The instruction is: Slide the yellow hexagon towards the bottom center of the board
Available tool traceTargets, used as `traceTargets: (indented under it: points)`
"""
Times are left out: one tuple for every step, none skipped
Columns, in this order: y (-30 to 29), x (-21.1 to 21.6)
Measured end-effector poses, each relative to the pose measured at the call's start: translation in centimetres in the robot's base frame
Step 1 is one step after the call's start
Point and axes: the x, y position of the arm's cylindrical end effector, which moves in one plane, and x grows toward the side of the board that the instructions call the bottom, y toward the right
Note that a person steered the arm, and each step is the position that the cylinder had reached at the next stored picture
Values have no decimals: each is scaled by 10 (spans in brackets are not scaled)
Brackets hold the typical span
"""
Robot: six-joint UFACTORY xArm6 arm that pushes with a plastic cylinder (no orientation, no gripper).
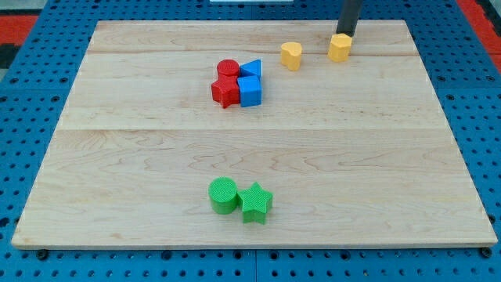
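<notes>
The yellow hexagon (340, 48) sits near the view's top edge of the board, right of centre. My tip (345, 35) is right behind it, at its top side, touching or nearly touching it. A second yellow block, heart-like in shape (291, 56), lies a little to the hexagon's left.
A cluster of a red cylinder (228, 69), a red star-like block (225, 92), a blue triangle (251, 69) and a blue cube (250, 91) sits left of centre in the upper half. A green cylinder (224, 195) and a green star (255, 203) lie near the bottom centre. The wooden board (376, 157) rests on a blue pegboard.
</notes>
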Motion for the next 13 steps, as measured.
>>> traceTargets:
  points:
    - [-2,6]
    - [-1,21]
    - [-2,38]
    - [-2,58]
    - [-3,78]
    - [-16,80]
    - [-30,80]
    - [-45,80]
    - [-46,91]
    - [-46,115]
    - [-46,142]
    - [-46,171]
    - [-46,198]
